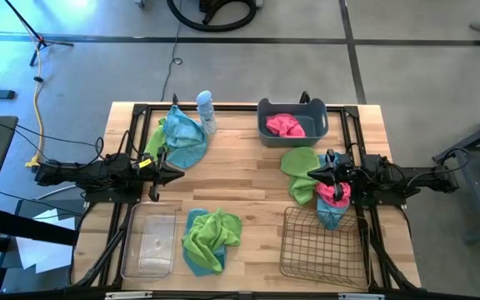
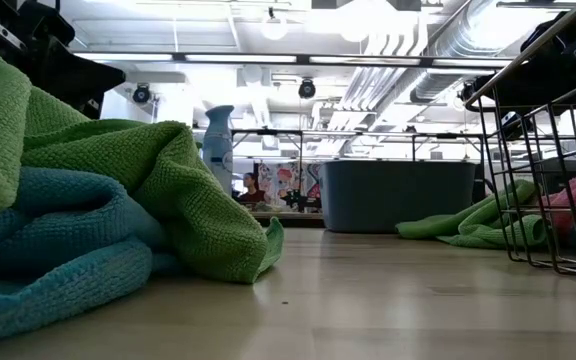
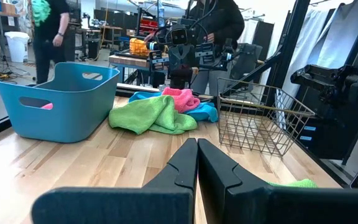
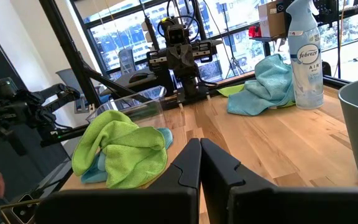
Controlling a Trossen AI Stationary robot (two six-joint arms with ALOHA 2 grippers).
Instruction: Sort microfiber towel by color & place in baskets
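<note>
towels (image 1: 212,238) loose beside baskets (image 1: 292,122)

The table (image 1: 248,167) is seen from straight overhead, level from its surface, and across it from both wrists, facing each other.

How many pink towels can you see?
2. One pink towel lies inside the grey-blue tub at the far edge. The other pink towel sits in the right-side pile under the right arm. More could hide beneath other towels.

Pink towel (image 1: 285,125) in grey-blue tub (image 1: 292,110)
</note>
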